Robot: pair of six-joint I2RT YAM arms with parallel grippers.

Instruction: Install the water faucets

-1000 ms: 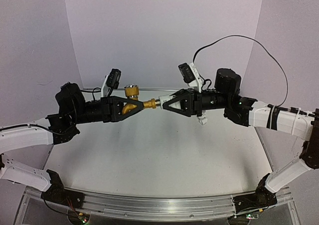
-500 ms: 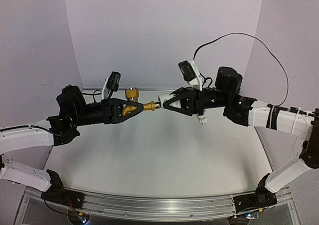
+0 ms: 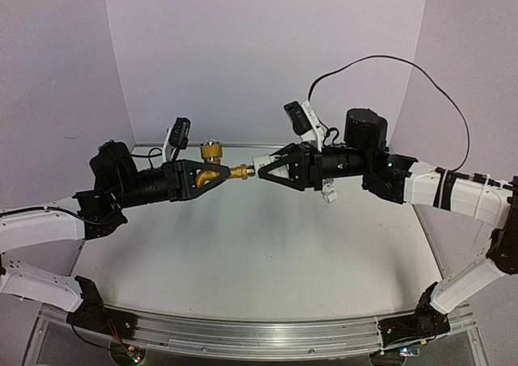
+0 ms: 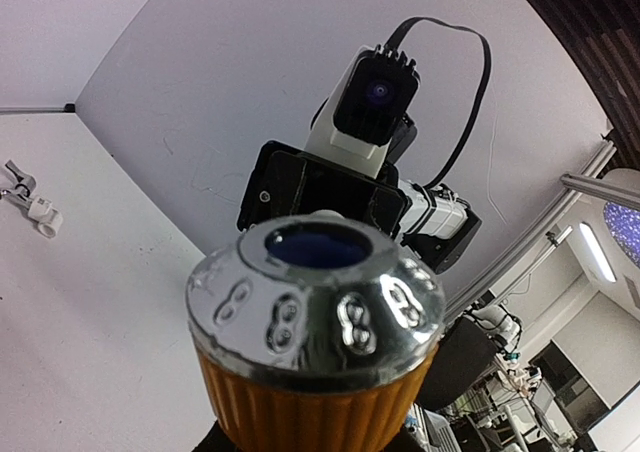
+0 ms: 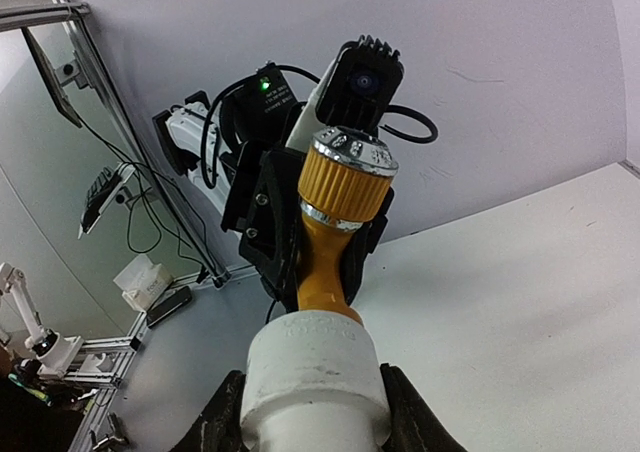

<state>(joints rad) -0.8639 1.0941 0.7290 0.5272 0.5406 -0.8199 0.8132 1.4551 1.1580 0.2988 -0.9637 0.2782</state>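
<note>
Above the white table [image 3: 243, 244], the left gripper [image 3: 217, 176] is clamped on the brass-gold metal faucet [image 3: 236, 172] — its ribbed knob points to twelve o'clock and its threaded end to three. At that end it meets the short white plastic pipe fitting [image 5: 315, 372], which the right gripper [image 3: 261, 170] squeezes between its fingers — both are held in mid-air.

Robotics lab test cell: plain white backdrop [image 3: 267, 50] curving round a white table [image 3: 259, 261], aluminium rail [image 3: 243, 334] along the near edge. The 2 wrist views show aluminium framing [image 5: 40, 13], a strip ceiling light [image 4: 592, 244] and cluttered benches [image 4: 500, 372] beyond.
</note>
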